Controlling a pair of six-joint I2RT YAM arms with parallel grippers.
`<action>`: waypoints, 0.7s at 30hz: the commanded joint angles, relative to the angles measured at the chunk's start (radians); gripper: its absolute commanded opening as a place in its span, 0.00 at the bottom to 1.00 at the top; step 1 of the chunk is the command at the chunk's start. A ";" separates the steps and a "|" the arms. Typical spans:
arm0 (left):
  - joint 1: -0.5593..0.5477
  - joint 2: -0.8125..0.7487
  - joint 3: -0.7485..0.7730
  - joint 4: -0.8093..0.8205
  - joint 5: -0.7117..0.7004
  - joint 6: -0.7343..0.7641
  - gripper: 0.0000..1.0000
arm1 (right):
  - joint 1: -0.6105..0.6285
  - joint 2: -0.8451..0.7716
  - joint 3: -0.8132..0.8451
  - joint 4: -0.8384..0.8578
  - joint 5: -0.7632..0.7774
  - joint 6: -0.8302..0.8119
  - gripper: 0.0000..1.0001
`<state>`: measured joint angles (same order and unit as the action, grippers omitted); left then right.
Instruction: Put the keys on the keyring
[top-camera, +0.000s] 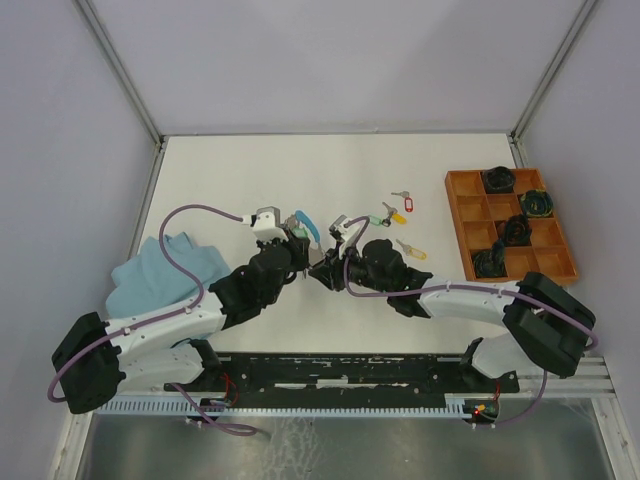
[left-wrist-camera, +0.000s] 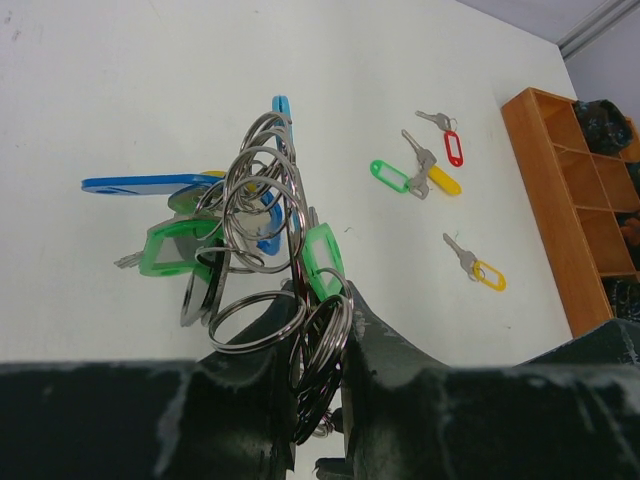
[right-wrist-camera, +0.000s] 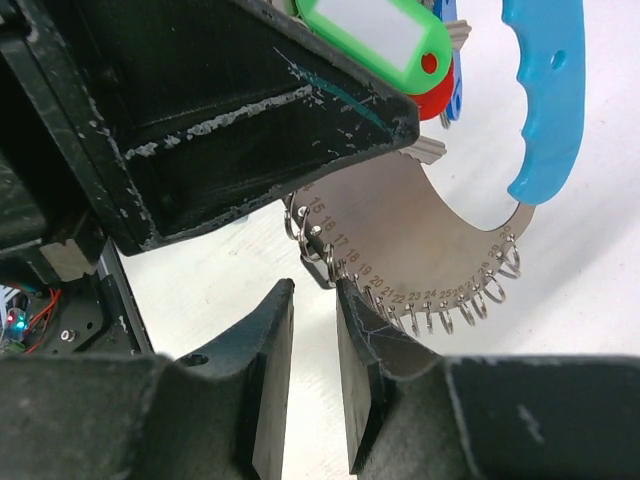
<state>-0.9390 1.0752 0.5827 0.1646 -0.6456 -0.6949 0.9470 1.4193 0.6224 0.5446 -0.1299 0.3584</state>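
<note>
Had the keyring (right-wrist-camera: 400, 230) pinched in the left gripper (left-wrist-camera: 305, 345), jaws pressed onto its cluster of split rings (left-wrist-camera: 255, 320), blue sleeve (right-wrist-camera: 548, 100) jutting clear, green-tagged keys (left-wrist-camera: 165, 250) hanging on it. Had the right gripper (right-wrist-camera: 315, 290) at the keyring's numbered edge, jaws narrowly apart beside a small ring (right-wrist-camera: 322, 262) there; could not tell whether gripping it. Saw a red key (left-wrist-camera: 452, 146), a green key (left-wrist-camera: 390, 176) and two yellow keys (left-wrist-camera: 445, 181) lying loose on the table (left-wrist-camera: 100, 80), apart from the keyring, between it and the tray (left-wrist-camera: 545, 190). Saw a cloth (top-camera: 160, 270) beside the left arm (top-camera: 160, 330).
</note>
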 joint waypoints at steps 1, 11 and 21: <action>0.000 -0.008 0.058 0.059 -0.005 -0.055 0.03 | 0.004 0.006 0.049 0.011 0.006 -0.022 0.30; -0.001 0.008 0.072 0.032 0.024 -0.103 0.03 | 0.004 0.031 0.060 0.025 -0.006 -0.029 0.25; -0.001 0.025 0.073 -0.009 -0.010 -0.110 0.03 | 0.003 -0.018 0.053 -0.038 -0.032 -0.037 0.01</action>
<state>-0.9382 1.1042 0.5976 0.0990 -0.6247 -0.7593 0.9470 1.4479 0.6361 0.5045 -0.1390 0.3321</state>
